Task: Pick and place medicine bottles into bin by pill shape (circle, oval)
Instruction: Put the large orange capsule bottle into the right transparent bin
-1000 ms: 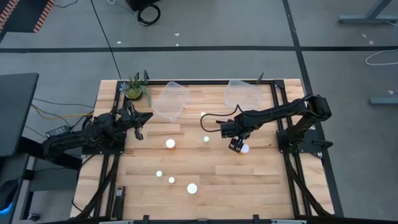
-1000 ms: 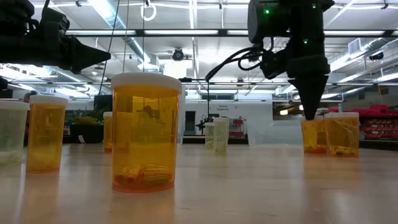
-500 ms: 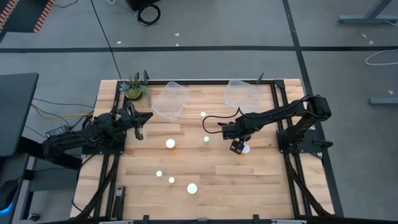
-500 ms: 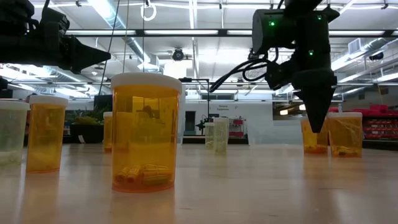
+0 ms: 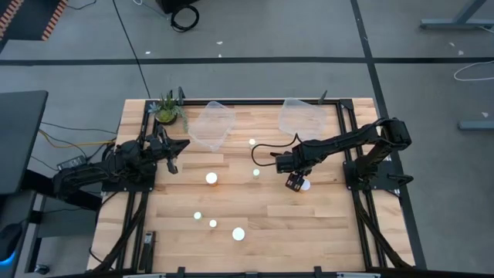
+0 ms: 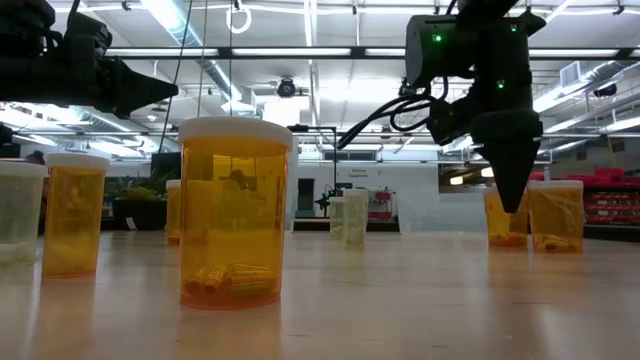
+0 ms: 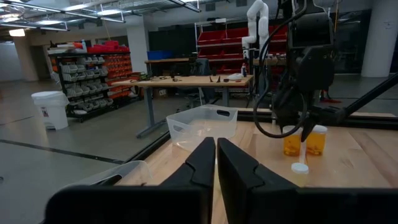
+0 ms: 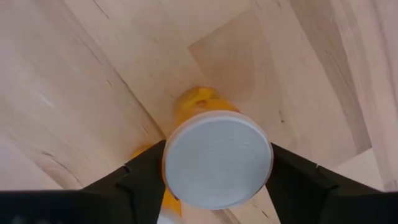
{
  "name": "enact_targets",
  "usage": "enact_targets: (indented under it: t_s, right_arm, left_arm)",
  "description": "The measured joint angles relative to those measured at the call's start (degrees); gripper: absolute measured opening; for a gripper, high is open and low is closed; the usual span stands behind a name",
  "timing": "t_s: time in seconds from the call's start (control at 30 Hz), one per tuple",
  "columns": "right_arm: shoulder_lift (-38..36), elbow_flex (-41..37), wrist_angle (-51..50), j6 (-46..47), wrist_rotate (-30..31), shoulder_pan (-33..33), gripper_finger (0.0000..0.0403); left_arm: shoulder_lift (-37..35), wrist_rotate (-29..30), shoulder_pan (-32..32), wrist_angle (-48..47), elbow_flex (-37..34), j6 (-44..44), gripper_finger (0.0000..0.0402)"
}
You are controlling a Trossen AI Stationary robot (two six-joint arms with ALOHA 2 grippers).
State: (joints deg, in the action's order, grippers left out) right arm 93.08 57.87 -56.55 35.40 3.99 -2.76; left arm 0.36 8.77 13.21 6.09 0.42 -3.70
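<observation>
Several orange bottles with white caps stand upright on the wooden table [image 5: 255,201]. My right gripper [image 5: 296,181] is open and points down over one bottle [image 5: 305,184] at the table's right middle. In the right wrist view its two fingers stand on either side of that bottle's white cap [image 8: 217,158]. In the low view the gripper [image 6: 511,195] hangs in front of the same bottle [image 6: 500,222]. My left gripper [image 5: 174,159] is shut and empty, held above the table's left side near the left bin [image 5: 210,125]. My right gripper comes from above with one finger [image 8: 140,177] on each side of the cap's rim [image 8: 171,162]. I cannot tell whether the fingers touch it. The bottle stands upright on the table.
Two clear bins [image 5: 301,116] stand at the far edge, with a green plant [image 5: 167,110] at the far left corner. Other bottles stand at the middle [image 5: 211,178] [image 5: 256,173] and near the front [image 5: 238,233] [image 5: 197,215]. A second bottle [image 6: 551,215] stands close beside the right gripper's one.
My right gripper has come down and a little toward the table's right edge, over the bottle, then kept still. The bottle has not moved.
</observation>
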Motion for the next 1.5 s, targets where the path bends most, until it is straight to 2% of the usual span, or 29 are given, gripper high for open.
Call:
enact_targets:
  t_s: [0.4, 1.0, 1.17, 1.5]
  right_arm:
    - [0.0, 0.8, -2.2, -3.1, -1.1, 2.0, 0.0236]
    - [0.0, 8.5, -10.6, -14.9, -1.1, 10.4, 0.0237]
    - [0.0, 11.1, -13.0, -17.8, 0.7, 12.6, 0.0237]
    - [0.0, 13.0, -14.8, -23.9, 0.9, 18.2, 0.0237]
  left_arm:
    - [0.0, 0.0, 0.0, 0.0, 0.0, 0.0, 0.003]
    - [0.0, 0.0, 0.0, 0.0, 0.0, 0.0, 0.003]
    - [0.0, 0.0, 0.0, 0.0, 0.0, 0.0, 0.0025]
    - [0.0, 0.0, 0.0, 0.0, 0.0, 0.0, 0.0035]
